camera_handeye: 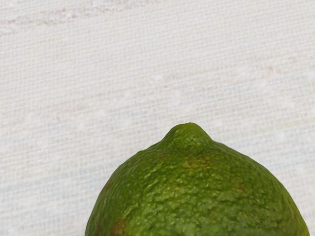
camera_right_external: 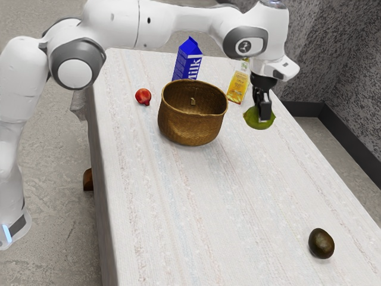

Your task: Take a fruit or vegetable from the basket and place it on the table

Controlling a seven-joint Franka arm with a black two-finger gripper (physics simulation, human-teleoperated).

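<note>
My gripper [camera_right_external: 262,113] is shut on a green lime [camera_right_external: 252,120], its black fingers reaching down on the fruit. Both are on the exterior view's right side of the woven brown basket [camera_right_external: 189,130], outside its rim. In the wrist view the lime [camera_handeye: 197,191] looms large at the lower edge, its pointed tip over the white cloth. The basket stands upright, and part of its inside is hidden by the front wall. The table [camera_right_external: 196,202] has a pale striped cloth; whether the lime touches it I cannot tell.
Behind the basket stands a blue milk carton [camera_right_external: 189,58]. A bottle with yellow contents [camera_right_external: 238,87] is just behind the gripper. A red pomegranate [camera_right_external: 143,96] lies on the basket's other side. A dark avocado [camera_right_external: 321,243] rests near the exterior view's lower right.
</note>
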